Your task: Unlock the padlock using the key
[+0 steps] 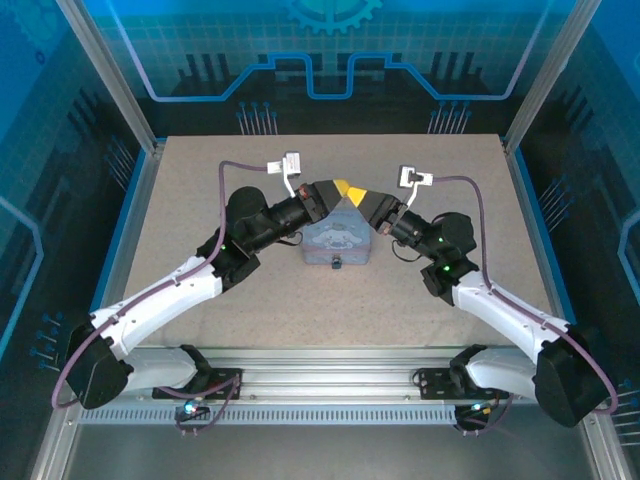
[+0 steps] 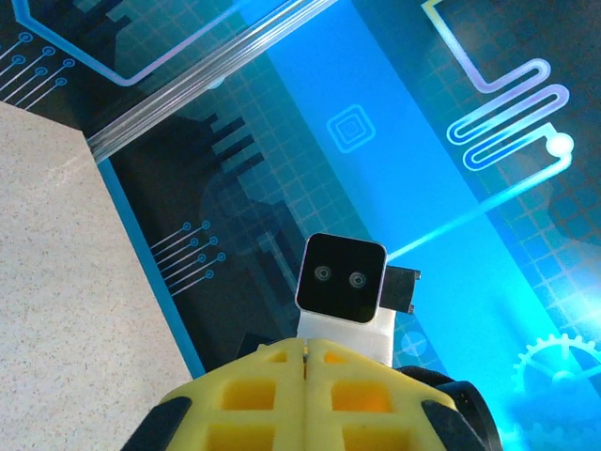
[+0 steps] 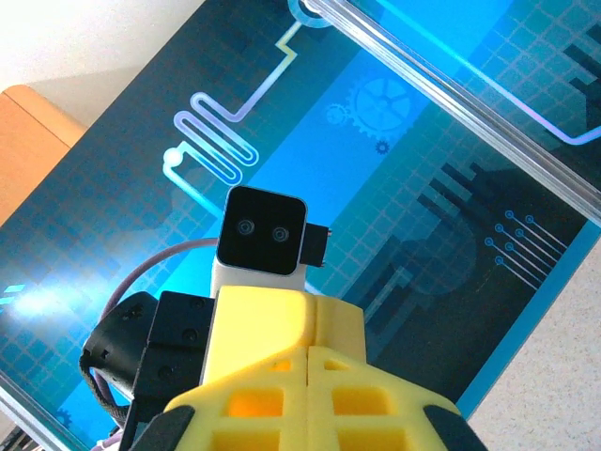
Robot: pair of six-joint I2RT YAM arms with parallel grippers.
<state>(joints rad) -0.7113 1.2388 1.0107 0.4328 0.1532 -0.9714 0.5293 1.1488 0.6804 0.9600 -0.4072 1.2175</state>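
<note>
In the top view a tiny dark padlock with a bluish glint hangs at the near edge of a pale blue tin in the middle of the table. Above the tin's far side my left gripper and right gripper meet tip to tip, yellow fingers touching. In the left wrist view my left gripper is shut, facing the other wrist's camera. In the right wrist view my right gripper is shut against the left one's yellow fingers. The key is hidden; I cannot tell whether a gripper holds it.
The speckled grey table is walled by blue printed panels and aluminium posts. Purple cables run from the white wrist cameras along the arms. Both arms angle inward, with open tabletop to the left, right and front of the tin.
</note>
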